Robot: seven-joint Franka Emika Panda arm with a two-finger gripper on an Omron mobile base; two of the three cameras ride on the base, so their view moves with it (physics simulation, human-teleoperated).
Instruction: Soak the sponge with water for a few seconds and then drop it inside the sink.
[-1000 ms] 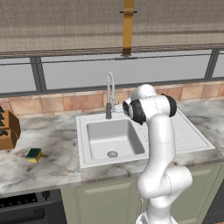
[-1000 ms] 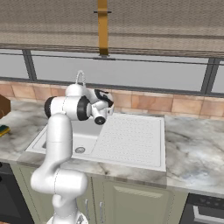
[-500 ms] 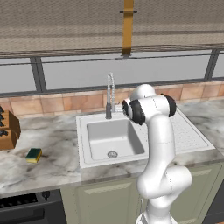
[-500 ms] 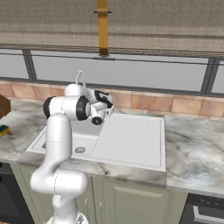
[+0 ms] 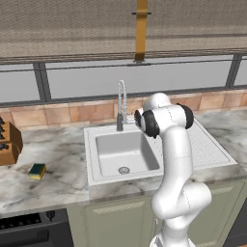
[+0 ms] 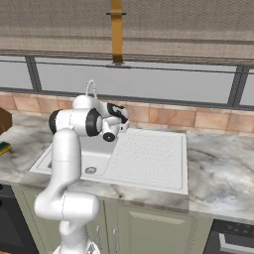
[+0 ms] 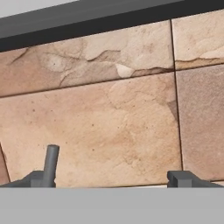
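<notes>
Pincer spread at the backsplash, sponge far off

I hold the gripper raised above the sink, jaws wide apart and empty, facing the tan wall tiles. The sponge lies well off to its left on the marble counter, near the knife block

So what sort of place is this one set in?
A rendered home kitchen, by the look of it: a sink with a spring-neck faucet set in a marble countertop, a tiled backsplash under a window, and a sponge near a knife block.
</notes>
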